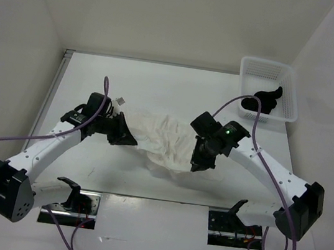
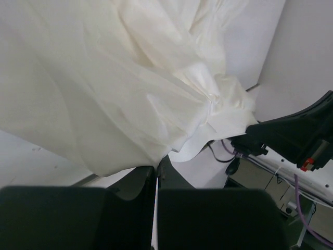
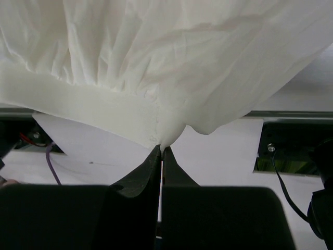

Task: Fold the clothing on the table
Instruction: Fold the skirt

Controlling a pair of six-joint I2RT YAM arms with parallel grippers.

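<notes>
Clothing (image 1: 164, 138) strung between both, left gripper (image 2: 156, 174) pinching one edge, right gripper (image 3: 162, 153) pinching the opposite hem.

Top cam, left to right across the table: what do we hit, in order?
left gripper -> white clothing -> right gripper -> white mesh basket
</notes>
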